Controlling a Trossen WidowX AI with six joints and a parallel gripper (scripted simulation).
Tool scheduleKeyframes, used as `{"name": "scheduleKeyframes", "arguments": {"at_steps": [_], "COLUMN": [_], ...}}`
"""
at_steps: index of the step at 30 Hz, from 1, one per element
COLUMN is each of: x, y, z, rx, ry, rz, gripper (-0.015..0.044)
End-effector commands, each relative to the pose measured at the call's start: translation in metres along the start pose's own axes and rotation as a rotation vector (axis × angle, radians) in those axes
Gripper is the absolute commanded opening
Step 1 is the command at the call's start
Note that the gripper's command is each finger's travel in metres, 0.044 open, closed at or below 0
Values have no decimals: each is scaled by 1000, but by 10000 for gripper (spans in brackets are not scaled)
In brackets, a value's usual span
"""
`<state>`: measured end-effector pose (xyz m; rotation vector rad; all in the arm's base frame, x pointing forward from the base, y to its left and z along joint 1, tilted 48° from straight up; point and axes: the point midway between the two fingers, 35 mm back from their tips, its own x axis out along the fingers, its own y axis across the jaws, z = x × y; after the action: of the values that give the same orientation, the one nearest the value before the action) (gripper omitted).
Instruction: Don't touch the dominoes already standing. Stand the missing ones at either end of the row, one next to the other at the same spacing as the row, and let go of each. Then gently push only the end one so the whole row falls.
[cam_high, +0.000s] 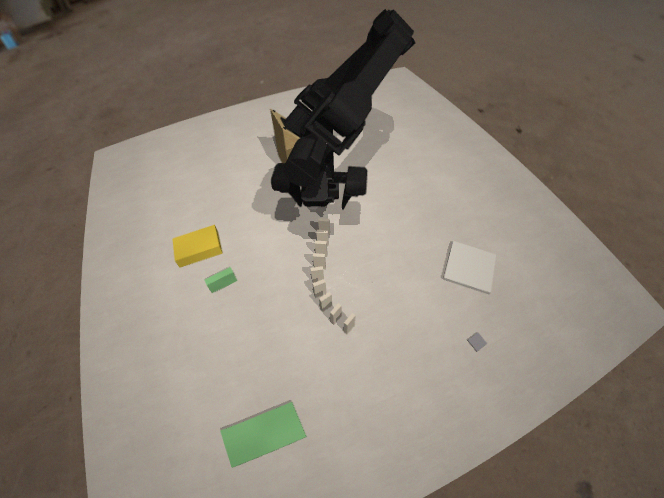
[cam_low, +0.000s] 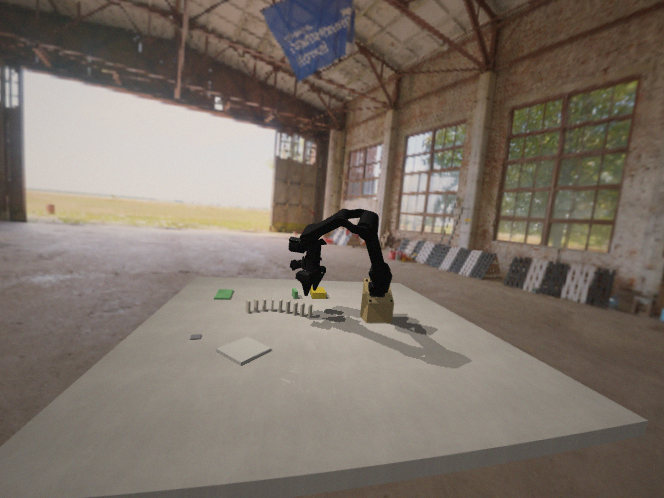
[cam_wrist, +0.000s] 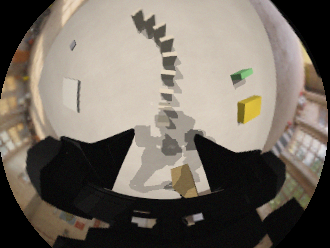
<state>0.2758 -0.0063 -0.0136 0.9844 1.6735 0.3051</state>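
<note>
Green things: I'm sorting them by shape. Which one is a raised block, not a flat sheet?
The small green block beside the yellow block; the large green sheet lies flat.

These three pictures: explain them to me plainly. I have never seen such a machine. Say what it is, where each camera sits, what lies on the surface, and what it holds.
The black machine is a single robot arm on a tan pedestal. One camera looks down from above, one stands off to the side, and one sits on the wrist looking past the claw. A curved row of pale dominoes stands on the white platform. Around it lie a yellow block, a small green block, a flat green sheet, a white tile and a small grey square. The claw hangs open above the near end of the row, holding nothing.
</note>
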Motion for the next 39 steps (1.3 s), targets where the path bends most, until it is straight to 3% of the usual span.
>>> {"name": "scheduleKeyframes", "arguments": {"at_steps": [1, 8, 11, 25, 39], "x": [-61, -61, -54, 2, 2], "y": [1, 1, 1, 1, 1], "z": [-8, -8, -11, -44, -44], "rx": [-20, -20, -171, -1565, -1582], "ry": [0, 0, 1, 3, 3], "rz": [-4, -4, -4, 7, 7], "gripper": [440, 440, 361, 0, 0]}}
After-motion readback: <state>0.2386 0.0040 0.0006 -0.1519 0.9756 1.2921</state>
